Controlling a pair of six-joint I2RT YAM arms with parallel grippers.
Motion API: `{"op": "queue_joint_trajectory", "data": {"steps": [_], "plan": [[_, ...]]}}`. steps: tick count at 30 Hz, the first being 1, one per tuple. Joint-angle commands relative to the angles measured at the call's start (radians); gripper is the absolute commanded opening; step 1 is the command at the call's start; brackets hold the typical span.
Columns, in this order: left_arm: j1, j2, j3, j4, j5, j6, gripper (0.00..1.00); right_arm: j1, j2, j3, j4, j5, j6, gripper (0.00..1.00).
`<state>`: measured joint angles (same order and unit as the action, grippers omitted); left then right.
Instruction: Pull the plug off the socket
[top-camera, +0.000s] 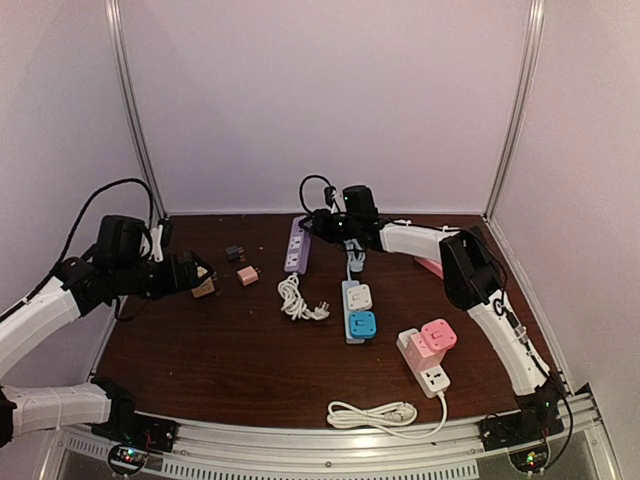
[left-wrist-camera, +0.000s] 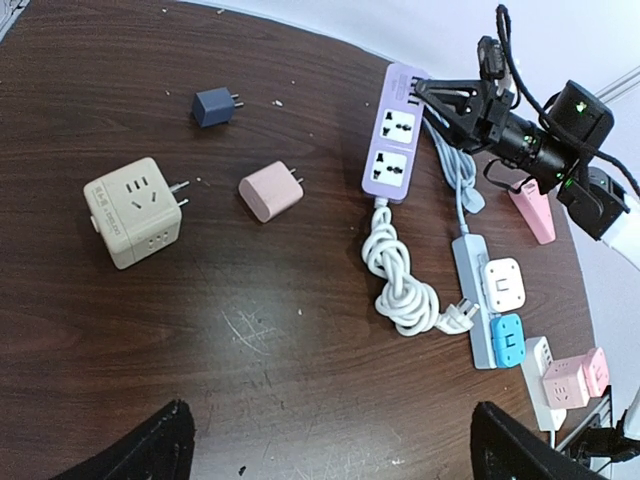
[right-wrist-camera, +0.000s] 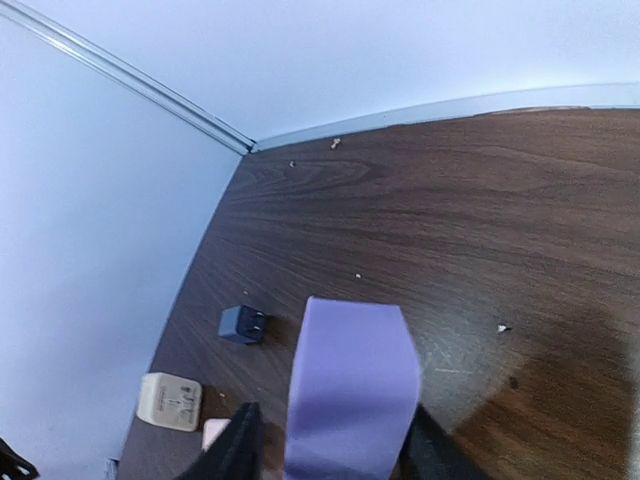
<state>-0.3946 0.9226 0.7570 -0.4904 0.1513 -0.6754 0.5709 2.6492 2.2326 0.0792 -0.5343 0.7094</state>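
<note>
**Jaws.** The right jaws sit astride the far end of the purple power strip, one on each side. The wrist view shows a thin gap on one side, so I cannot tell whether they grip the strip or only bracket it. The left jaws are spread wide and hold nothing. They hover over the left part of the counter, well apart from every strip.

**Task items.** The two purple sockets I can see are bare, and the strip's far end is hidden behind the right arm. A beige cube, a pink adapter and a navy adapter lie loose to the left of the strip. A white adapter and a blue adapter are seated on the grey strip. Pink cubes sit on the white strip, near the front edge.

**Risks, in my judgement**
- If the hold on the purple strip is slack, a pull would lift or skid the strip instead of freeing a plug.
- Nothing pins the grey or white strip, so a one-armed pull there would likely raise the whole strip with the plug.
- The purple strip's coiled cord ends just beside the grey strip, and dragging the purple strip could sweep the cord into it.
- To reach the seated plugs, the left arm must cross towards the right arm, which reaches across the far part of the counter, and the two could meet
</note>
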Motion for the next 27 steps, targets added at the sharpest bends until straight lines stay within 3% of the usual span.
{"op": "queue_joint_trajectory", "data": {"steps": [1,11,16,22,27], "plan": [[-0.006,-0.020,-0.013,0.006,0.000,-0.007,0.98,-0.005,0.013,0.035,-0.067,0.070,-0.031,0.59],[-0.009,-0.018,-0.027,0.041,0.011,-0.016,0.98,-0.009,-0.068,0.082,-0.276,0.147,-0.119,0.91],[-0.018,-0.004,-0.032,0.080,0.025,-0.025,0.98,-0.007,-0.159,0.063,-0.426,0.198,-0.160,0.93],[-0.060,0.043,-0.034,0.169,0.022,-0.054,0.98,0.003,-0.407,-0.231,-0.467,0.289,-0.197,0.91],[-0.111,0.127,-0.001,0.232,0.021,-0.063,0.98,0.005,-0.636,-0.544,-0.410,0.276,-0.192,0.89]]}}
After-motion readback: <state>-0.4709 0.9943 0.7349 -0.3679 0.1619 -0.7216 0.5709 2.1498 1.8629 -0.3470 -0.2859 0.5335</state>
